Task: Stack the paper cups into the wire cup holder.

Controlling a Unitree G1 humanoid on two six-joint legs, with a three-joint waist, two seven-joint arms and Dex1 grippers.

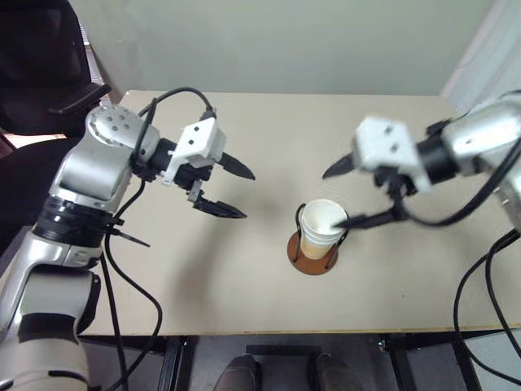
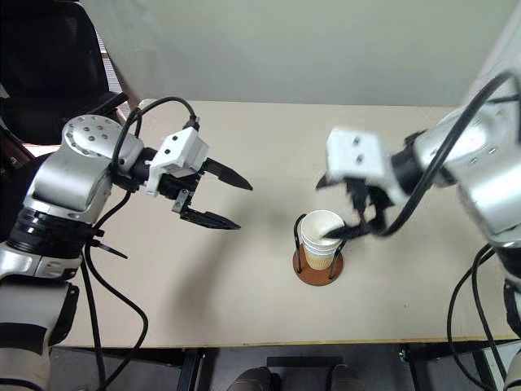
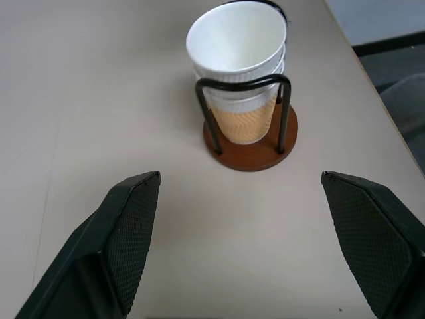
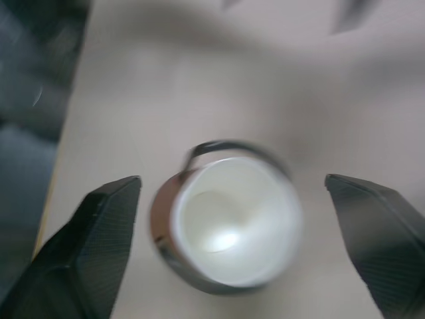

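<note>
Paper cups are nested inside the wire cup holder on the counter, so the right gripper, jaws released like the left gripper's, is best lifted straight clear.

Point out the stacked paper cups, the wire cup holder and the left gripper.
paper cups [image 3: 236, 40], left wrist view, white inside of the top cup.
wire cup holder [image 3: 255, 157], left wrist view, front of its brown base.
left gripper [image 1: 240, 192], left eye view, midway between its open fingertips.
</note>
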